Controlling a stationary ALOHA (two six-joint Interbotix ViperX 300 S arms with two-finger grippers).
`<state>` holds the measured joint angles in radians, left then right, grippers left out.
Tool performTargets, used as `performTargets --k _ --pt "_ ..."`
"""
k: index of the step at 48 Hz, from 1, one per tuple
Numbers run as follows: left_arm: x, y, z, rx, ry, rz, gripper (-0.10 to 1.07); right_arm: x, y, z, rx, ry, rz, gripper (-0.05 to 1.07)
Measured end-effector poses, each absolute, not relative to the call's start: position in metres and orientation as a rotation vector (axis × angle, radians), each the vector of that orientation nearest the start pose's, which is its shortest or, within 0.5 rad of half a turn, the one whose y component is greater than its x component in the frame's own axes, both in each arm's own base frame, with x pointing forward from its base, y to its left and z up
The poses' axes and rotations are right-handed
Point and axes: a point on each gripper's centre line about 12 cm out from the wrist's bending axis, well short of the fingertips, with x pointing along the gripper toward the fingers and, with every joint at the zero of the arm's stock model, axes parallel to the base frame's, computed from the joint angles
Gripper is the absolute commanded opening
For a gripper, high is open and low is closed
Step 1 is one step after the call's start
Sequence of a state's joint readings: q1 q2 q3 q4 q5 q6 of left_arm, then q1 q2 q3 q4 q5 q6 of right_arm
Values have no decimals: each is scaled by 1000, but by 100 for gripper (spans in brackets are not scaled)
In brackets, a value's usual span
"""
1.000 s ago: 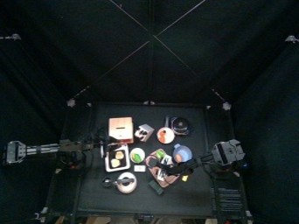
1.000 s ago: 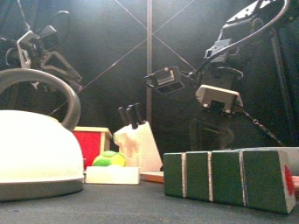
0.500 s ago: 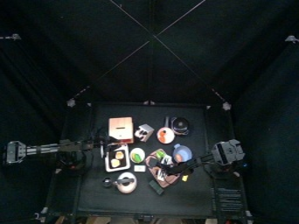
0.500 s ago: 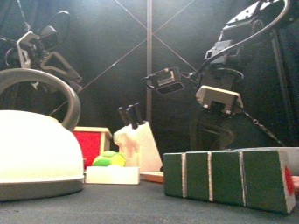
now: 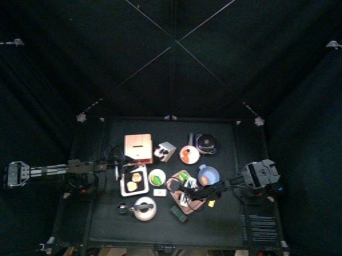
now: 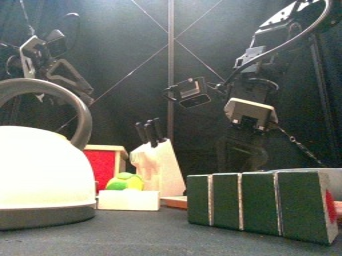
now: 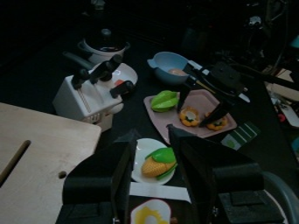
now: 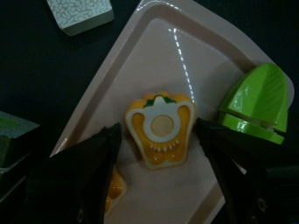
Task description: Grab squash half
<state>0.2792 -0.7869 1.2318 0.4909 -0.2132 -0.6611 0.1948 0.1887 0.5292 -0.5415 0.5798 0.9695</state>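
The squash half (image 8: 162, 129) lay cut side up on a pale pink tray (image 8: 140, 61), its yellow flesh ringed by an orange rim, with a green pepper piece (image 8: 260, 103) close beside it on the same tray. The right tool (image 8: 162, 166) hung directly above the squash half with its jaws spread wide, one dark finger (image 8: 87, 162) on each side of it, gripping nothing; whether the fingers touched the tray could not be told. In the left wrist view the same tray (image 7: 233, 124) showed near the middle of the surface (image 7: 35, 66), carrying the green piece (image 7: 166, 100) and the orange pieces under the right arm's tool (image 7: 201, 107). Near it stood a light blue bowl (image 7: 170, 63), a white knife block (image 7: 91, 86) with black handles, a wooden box with a slot in its top and a small white dish (image 7: 155, 163) holding yellow and green food.

The left tool (image 7: 162, 179) was held up, pointing toward that dish, away from the tray, its jaws apart and empty.

From the front, a white kettle (image 6: 43, 170) with a grey handle filled the near left, a row of green blocks (image 6: 261, 202) the near right, and the knife block (image 6: 160, 160) stood between them further back. The right arm bent down behind the blocks; the left arm stayed raised at the left.
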Motion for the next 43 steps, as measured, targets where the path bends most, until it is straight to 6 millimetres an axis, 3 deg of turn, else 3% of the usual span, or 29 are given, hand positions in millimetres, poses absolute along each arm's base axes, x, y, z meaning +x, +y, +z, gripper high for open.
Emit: performTargets --k 17,43 --pt "209 48 222 -225 234 200 76 378 41 106 148 1133 -372 66" --pt "209 48 222 -227 236 200 76 376 40 115 163 1133 -393 65"
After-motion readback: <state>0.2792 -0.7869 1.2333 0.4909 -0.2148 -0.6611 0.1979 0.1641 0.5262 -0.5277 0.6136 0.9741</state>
